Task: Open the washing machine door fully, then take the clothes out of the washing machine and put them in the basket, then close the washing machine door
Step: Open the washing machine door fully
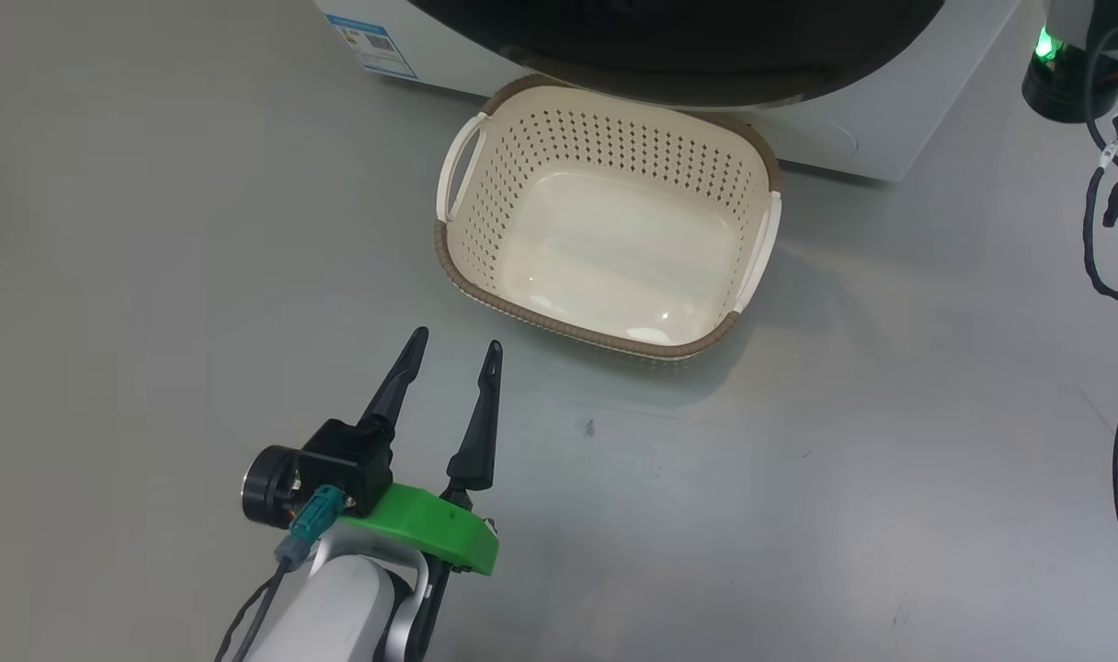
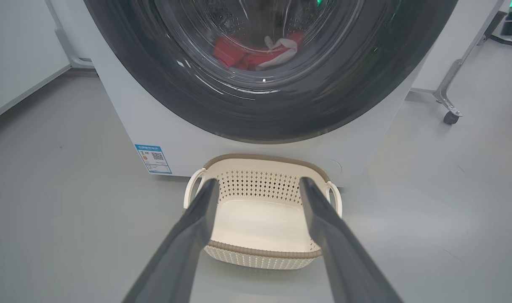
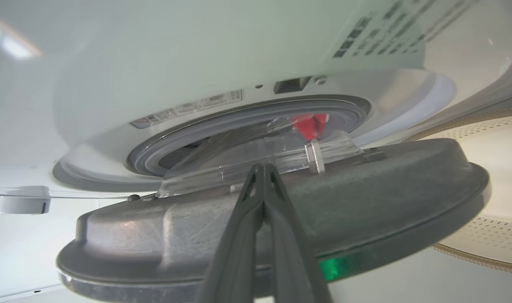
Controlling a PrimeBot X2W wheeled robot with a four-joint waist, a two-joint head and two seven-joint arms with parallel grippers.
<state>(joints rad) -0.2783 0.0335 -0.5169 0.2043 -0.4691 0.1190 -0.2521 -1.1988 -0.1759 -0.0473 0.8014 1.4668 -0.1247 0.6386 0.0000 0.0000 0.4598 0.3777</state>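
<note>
- Jaws of the left gripper (image 1: 457, 340) stand wide apart in the head view and hold nothing. They hang low over the grey floor (image 1: 154, 276), near the small cream plastic basket with perforated sides and a brown woven-look rim (image 1: 614, 138). That basket is empty and sits at the foot of the big white front-loading washing machine (image 1: 890, 92), under the large round black-rimmed door (image 1: 669, 46), probably so the clothes can drop straight in.
- Left wrist view: its 2 dark fingers frame the basket. Behind the door's bulging glass, the bright red clothes with white trim (image 2: 247, 57) lie in the drum. A small blue sticker (image 2: 153, 159) marks the machine's lower front corner.
- Right wrist view: the right gripper (image 3: 262, 166) has its 2 fingers pressed together with nothing between them, tips at the door's inner face beside the clear bowl. The door is ajar, apart from the grey rubber gasket (image 3: 239, 115). The shut fingers probably serve as a hook or pusher to swing it wider. I judge the opening partway done, with no clothes out yet.
</note>
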